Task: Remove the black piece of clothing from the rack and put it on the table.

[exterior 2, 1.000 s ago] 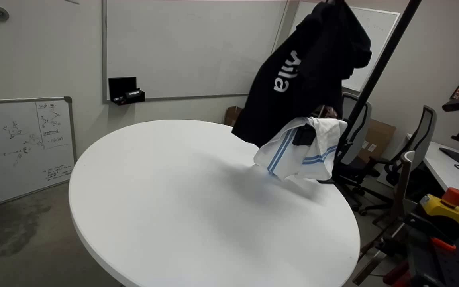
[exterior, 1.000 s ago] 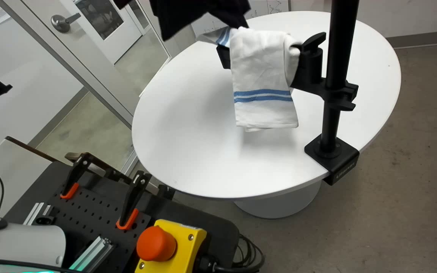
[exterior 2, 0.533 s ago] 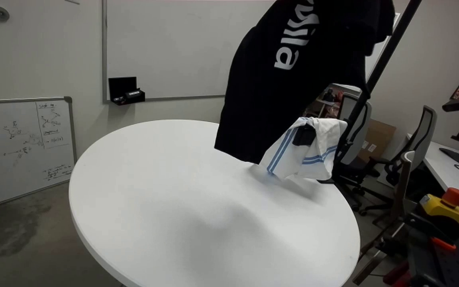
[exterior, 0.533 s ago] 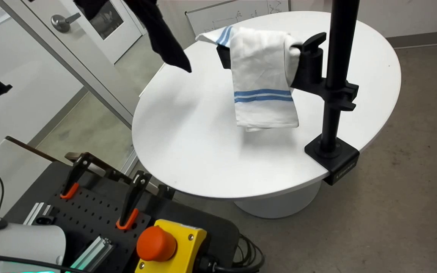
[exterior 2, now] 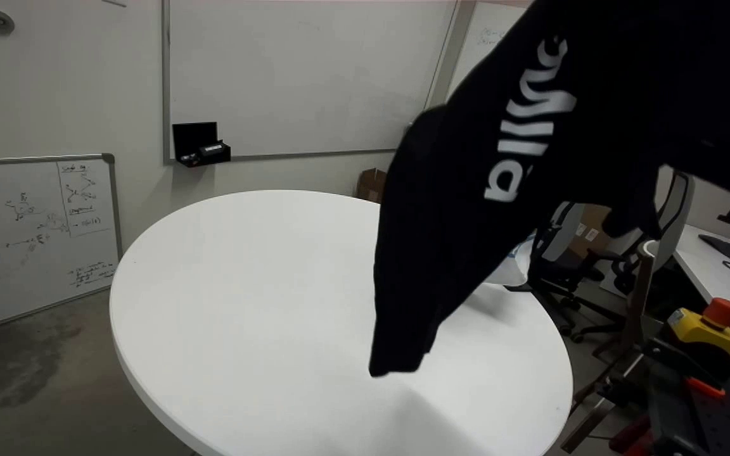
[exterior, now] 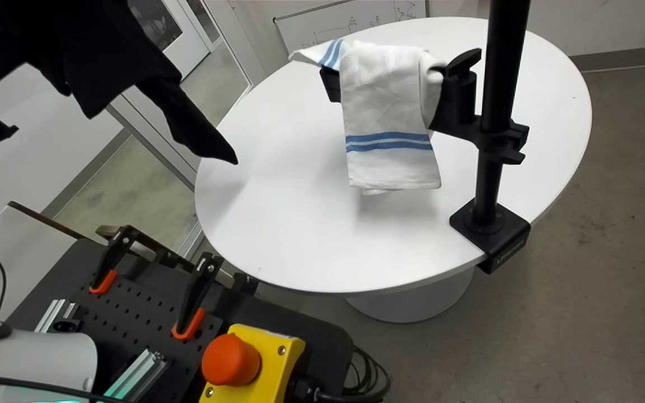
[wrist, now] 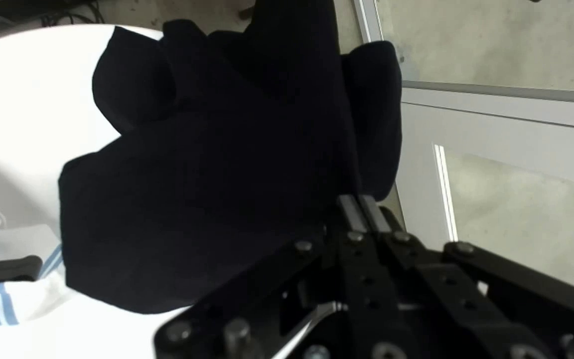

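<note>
Garment: one, black, far left; it was off the rack, hanging in the air with its lower end over the table; one line of white lettering showed in an exterior view.
Clamps: two, each with an orange tip, stood on the cart.
Button: one, orange, sat on one yellow box.
Table: one, white and rounded, rested on one foot.
Towel: one, white, was draped over the rack's one side arm; two blue stripes crossed its lower front.
Rack: one, black, stood farthest right; one upright post rose from one blocky base at the table's edge.
Gripper: one, showed in the wrist view, right of centre; its two fingers were pressed together on the edge of the garment, which hung from them.
</note>
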Motion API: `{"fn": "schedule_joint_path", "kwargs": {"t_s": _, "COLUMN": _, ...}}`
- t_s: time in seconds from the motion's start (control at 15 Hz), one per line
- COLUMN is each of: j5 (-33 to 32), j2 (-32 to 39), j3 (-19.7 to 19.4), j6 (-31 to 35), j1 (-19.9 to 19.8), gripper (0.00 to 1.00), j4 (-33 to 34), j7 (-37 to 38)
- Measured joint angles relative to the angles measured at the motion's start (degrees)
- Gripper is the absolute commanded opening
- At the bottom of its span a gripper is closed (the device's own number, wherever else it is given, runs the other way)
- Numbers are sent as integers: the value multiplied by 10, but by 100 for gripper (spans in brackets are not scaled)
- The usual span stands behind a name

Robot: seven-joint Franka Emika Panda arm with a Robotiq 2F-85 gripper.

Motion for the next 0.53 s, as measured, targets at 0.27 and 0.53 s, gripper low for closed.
{"fn": "schedule_joint_path", "kwargs": {"t_s": 0.27, "j5": -7, "j2": 4, "j3": 16, "j6": 9, "j1": 1, "gripper": 1, "j4": -52, "j7": -11}}
{"fn": "schedule_joint_path", "kwargs": {"t_s": 0.53, "j5": -24, "j2": 33, "j3": 31, "j6": 41, "j1": 3, "gripper": 1, "j4": -91, "j7": -28}}
